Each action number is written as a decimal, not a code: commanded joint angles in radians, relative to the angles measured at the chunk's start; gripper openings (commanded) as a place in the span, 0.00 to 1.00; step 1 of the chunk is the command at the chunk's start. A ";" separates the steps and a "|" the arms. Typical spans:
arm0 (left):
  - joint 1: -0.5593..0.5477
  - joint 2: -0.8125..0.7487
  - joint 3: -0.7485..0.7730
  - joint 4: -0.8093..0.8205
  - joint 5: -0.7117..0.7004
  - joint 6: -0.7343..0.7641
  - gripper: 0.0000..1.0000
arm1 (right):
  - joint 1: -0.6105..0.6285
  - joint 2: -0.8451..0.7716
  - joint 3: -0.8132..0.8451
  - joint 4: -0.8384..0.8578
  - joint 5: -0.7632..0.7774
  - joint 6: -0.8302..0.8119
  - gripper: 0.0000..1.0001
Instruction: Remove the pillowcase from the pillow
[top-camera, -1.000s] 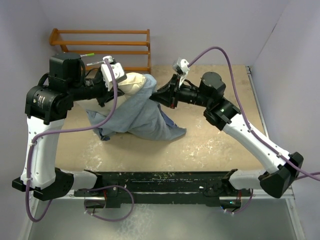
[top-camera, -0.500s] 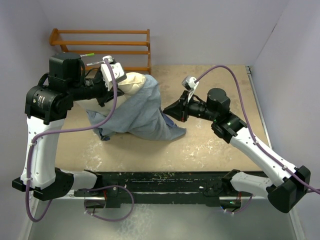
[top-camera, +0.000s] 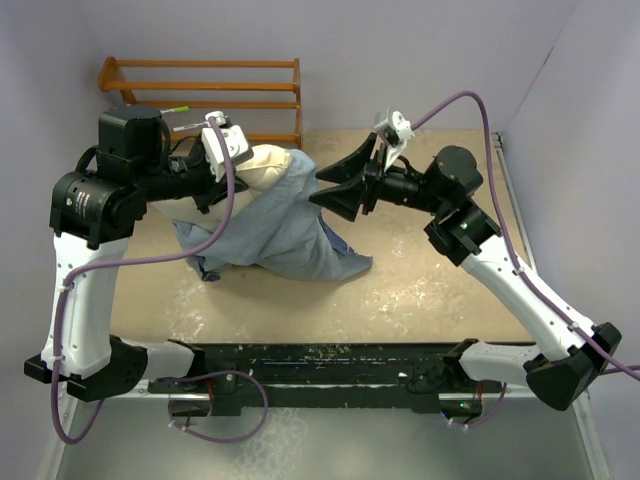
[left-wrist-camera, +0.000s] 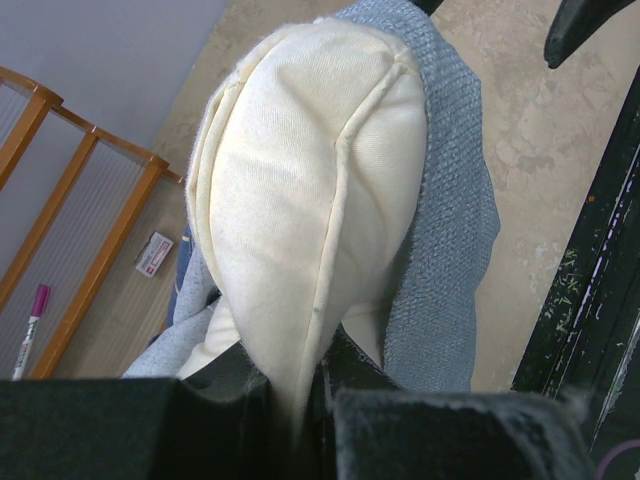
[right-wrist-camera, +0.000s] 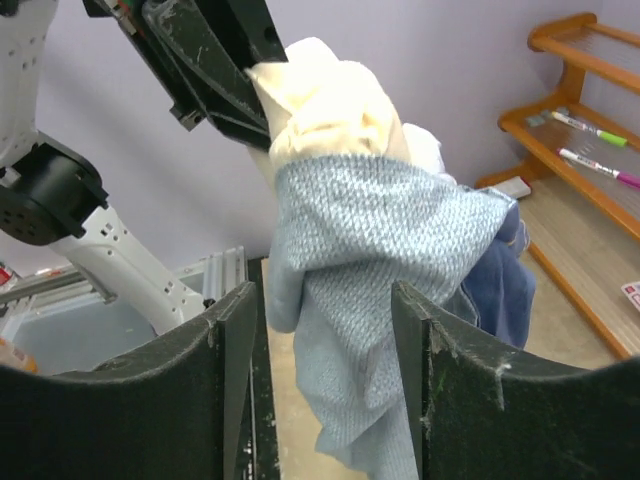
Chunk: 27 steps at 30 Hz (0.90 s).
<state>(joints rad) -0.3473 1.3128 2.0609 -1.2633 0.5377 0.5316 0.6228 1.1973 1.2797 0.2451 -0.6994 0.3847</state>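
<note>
The left gripper (left-wrist-camera: 300, 395) is clamped on one seamed end of the cream pillow (top-camera: 262, 163), holding it raised at the far left of the table (top-camera: 430, 280). The blue pillowcase (top-camera: 280, 225) sheathes the rest and trails toward the near side. The right gripper (top-camera: 318, 190), fingers apart and empty, points left at the pillowcase's upper edge, just beside it. It is the nearer arm for a pull away from the held end.

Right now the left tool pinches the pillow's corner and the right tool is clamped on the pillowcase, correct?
No: the right tool stands open facing the pillowcase, clamping nothing, as the right wrist view shows. The left tool does pinch the pillow at its corner.
</note>
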 joint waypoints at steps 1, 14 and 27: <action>0.004 -0.039 0.018 0.090 0.016 -0.019 0.00 | 0.014 0.055 0.075 -0.010 -0.005 0.007 0.53; 0.004 -0.048 0.006 0.092 0.022 -0.017 0.00 | 0.037 0.039 0.038 -0.163 0.160 -0.081 0.66; 0.004 -0.063 -0.003 0.106 0.004 -0.018 0.00 | 0.045 0.031 -0.031 -0.049 0.156 0.012 0.00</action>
<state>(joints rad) -0.3473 1.2911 2.0350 -1.2549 0.5381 0.5240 0.6624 1.2739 1.2827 0.1524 -0.5652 0.3737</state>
